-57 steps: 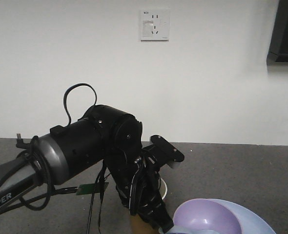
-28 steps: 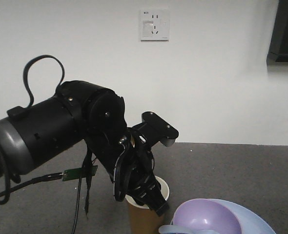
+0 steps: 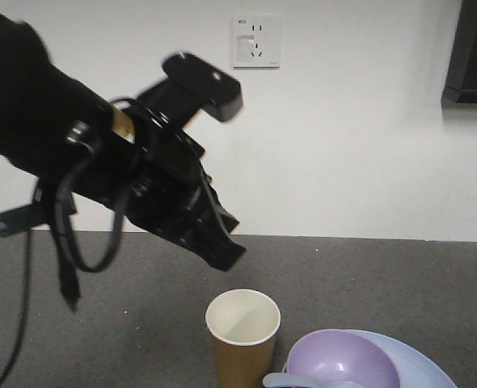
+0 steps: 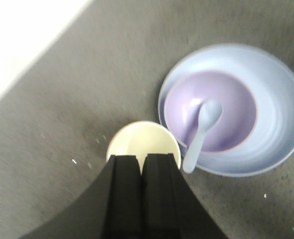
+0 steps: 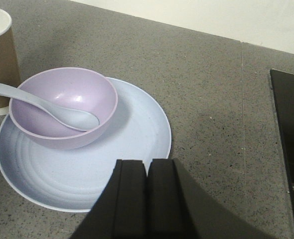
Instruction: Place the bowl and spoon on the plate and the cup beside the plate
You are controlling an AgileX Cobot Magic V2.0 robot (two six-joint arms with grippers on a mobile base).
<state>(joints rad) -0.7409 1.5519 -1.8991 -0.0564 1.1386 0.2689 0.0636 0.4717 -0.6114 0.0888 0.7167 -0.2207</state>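
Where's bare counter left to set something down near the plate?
Free: grey counter right of the plate, up to the black panel; also behind it toward the wall, and left of the cup in the left wrist view. Crowded: cup stands close against the plate's rim, bowl and spoon fill its left half.

You have a lavender-purple bowl (image 5: 63,107), plain and glossy, on a pale blue plate (image 5: 132,149) marked with faint concentric ridges. The spoon (image 5: 47,107) is the same pale blue. Your cup (image 3: 242,339) is kraft brown outside, cream-white inside, with a white rim. The bench (image 5: 212,89) is speckled dark grey. Both arms' jaws are black.
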